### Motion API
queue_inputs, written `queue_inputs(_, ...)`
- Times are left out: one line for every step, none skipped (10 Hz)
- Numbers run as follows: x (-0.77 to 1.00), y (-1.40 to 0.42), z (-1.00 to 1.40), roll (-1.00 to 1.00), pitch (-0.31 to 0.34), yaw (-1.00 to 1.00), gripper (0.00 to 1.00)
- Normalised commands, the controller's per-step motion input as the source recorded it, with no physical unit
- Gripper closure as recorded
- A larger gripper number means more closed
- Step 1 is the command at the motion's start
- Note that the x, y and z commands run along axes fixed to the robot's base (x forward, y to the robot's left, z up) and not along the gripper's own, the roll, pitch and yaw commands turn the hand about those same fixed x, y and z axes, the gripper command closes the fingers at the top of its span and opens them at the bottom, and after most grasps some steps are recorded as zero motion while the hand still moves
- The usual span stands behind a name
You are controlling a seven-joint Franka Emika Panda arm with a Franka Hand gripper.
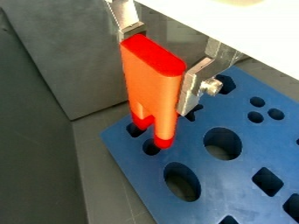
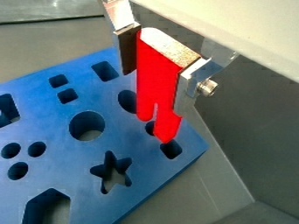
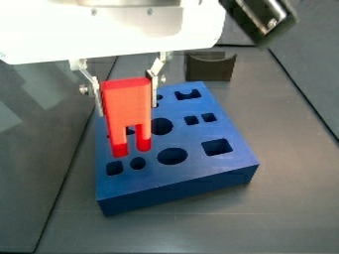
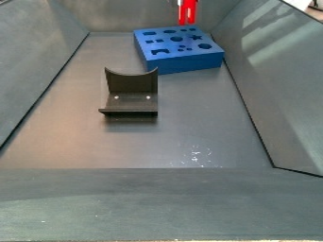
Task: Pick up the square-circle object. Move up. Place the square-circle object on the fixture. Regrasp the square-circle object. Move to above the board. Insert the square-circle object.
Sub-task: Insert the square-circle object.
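Note:
My gripper [image 1: 155,63] is shut on the square-circle object [image 1: 152,92], a bright red-orange block held upright with its slotted end down. It shows in both wrist views [image 2: 158,87] and in both side views [image 3: 127,114] [image 4: 187,11]. The slotted end hangs just above the blue board [image 1: 222,175] near one edge, over a small hole there. The board also shows in the other views [image 2: 47,131] [image 3: 185,169] [image 4: 177,52]. The dark fixture [image 4: 127,93] [image 3: 211,66] stands empty on the floor, apart from the board; it also shows behind the board.
Grey bin walls [image 4: 51,66] rise around the floor. A grey wall [image 1: 59,61] stands close beside the board's edge under the gripper. Open floor [image 4: 151,142] lies between the fixture and the near wall.

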Motion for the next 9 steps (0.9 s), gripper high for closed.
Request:
queue_inputs(0.00, -0.01, -0.14, 0.08, 0.000, -0.06, 1.00)
queue_inputs(0.01, -0.09, -0.09, 0.10, 0.020, 0.00, 1.00)
queue_inputs(0.16, -0.09, -0.03, 0.08, 0.060, 0.00, 1.00)
queue_inputs(0.21, -0.09, -0.01, 0.09, 0.076, 0.00, 1.00)
queue_inputs(0.23, -0.04, -0.03, 0.07, 0.077, 0.00, 1.00)
queue_inputs(0.19, -0.03, -0.08, 0.07, 0.059, 0.00, 1.00)
queue_inputs(0.15, 0.00, -0.15, 0.06, 0.030, 0.00, 1.00)
queue_inputs(0.15, 0.00, -0.22, 0.04, 0.016, 0.00, 1.00)
queue_inputs(0.15, 0.00, -0.20, 0.02, 0.009, 0.00, 1.00)
